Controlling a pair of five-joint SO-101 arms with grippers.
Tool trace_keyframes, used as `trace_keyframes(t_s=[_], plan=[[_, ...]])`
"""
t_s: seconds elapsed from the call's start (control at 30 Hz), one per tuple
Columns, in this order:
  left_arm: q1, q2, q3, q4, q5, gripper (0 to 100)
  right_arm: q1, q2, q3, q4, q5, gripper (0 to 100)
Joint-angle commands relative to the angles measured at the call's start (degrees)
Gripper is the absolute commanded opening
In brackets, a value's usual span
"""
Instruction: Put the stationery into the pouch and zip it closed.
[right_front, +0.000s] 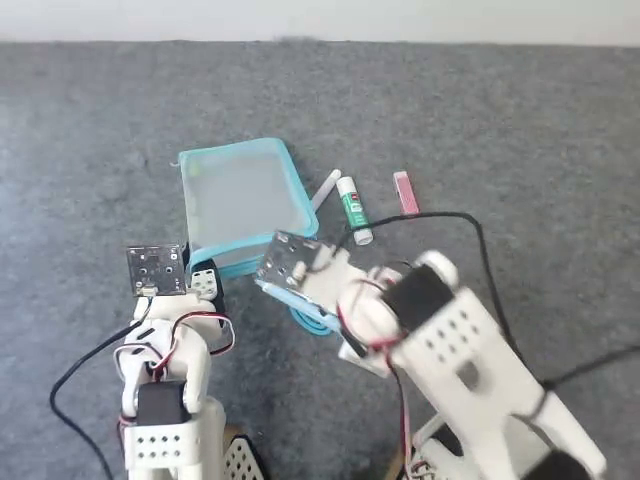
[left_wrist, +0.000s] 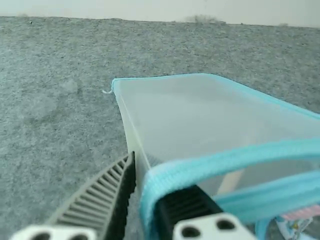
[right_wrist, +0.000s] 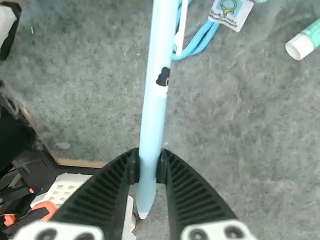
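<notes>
While my left tool (left_wrist: 150, 175) pinches the near blue rim of the pouch (right_front: 240, 200), clamped on it as best I can judge from the wrist view, the pouch lies on the grey table (right_front: 520, 120) ahead of both arms. My right tool (right_wrist: 148, 162) is clenched on a light blue pen (right_wrist: 154, 90), held near the pouch's near corner, above its blue strap (right_wrist: 195, 42). A white pen (right_front: 326, 188), a glue stick (right_front: 353, 208) and a pink eraser (right_front: 405, 192) lie beside the pouch on the right arm's side.

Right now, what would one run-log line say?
left gripper: holds pouch | right gripper: holds blue pen | glue stick, pink eraser: on table
</notes>
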Motion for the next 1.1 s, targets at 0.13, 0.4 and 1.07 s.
trace_keyframes(t_s=[0.13, 0.4, 1.07], plan=[[0.4, -1.1, -0.6, 0.3, -0.5, 1, -0.7, 14.5, -15.6, -0.7, -2.5, 0.7], [0.5, -1.1, -0.6, 0.2, -0.6, 1, -0.7, 27.6, -28.6, -2.2, -7.0, 0.7], [0.5, -1.1, -0.6, 0.0, -0.6, 1, -1.0, 47.5, -61.7, -3.5, -12.2, 26.3]])
